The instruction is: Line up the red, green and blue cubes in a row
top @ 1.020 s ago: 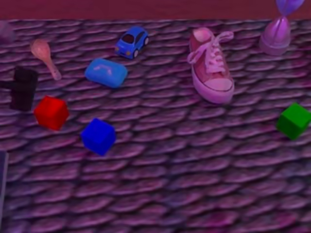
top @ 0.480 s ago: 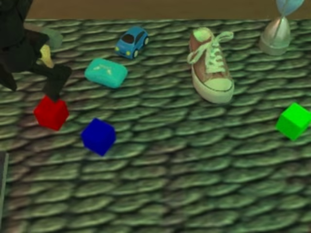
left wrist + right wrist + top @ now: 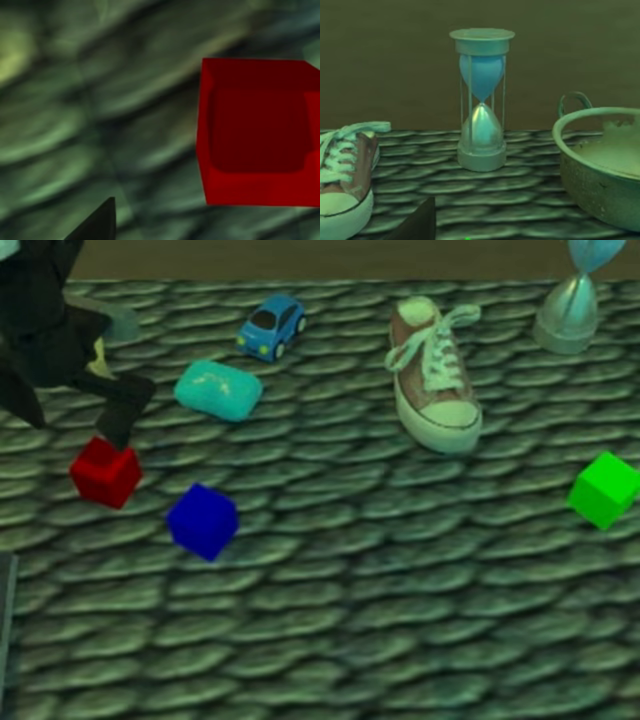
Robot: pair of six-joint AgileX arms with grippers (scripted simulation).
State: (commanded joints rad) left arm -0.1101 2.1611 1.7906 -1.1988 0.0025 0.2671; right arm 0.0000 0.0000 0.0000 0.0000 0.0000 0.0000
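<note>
My left end effector point(image 3: 112, 430) hangs at the top view's far left, its dark finger point(image 3: 118, 412) reaching down to the upper edge of the red cube point(image 3: 105, 472); I cannot tell whether its fingers are apart or together. In the left wrist view the red cube point(image 3: 257, 132) fills one side of the frame on the woven tabletop point(image 3: 100, 110), with one dark fingertip point(image 3: 97, 225) poking in apart from it, so nothing is gripped. The blue cube point(image 3: 202, 521) sits near the red one, toward the right and a little closer to the front edge. The green cube point(image 3: 604, 489) lies well apart, at the tabletop's far right. Behind the red and blue cubes are a teal block point(image 3: 218, 389) and a toy car point(image 3: 271, 326); a sneaker point(image 3: 433, 375) lies right of centre, an hourglass point(image 3: 570, 300) in the back right corner. My right arm is out of the top view; its wrist camera faces the hourglass point(image 3: 481, 100), the sneaker point(image 3: 345, 185) and a metal pan point(image 3: 600, 165).
</note>
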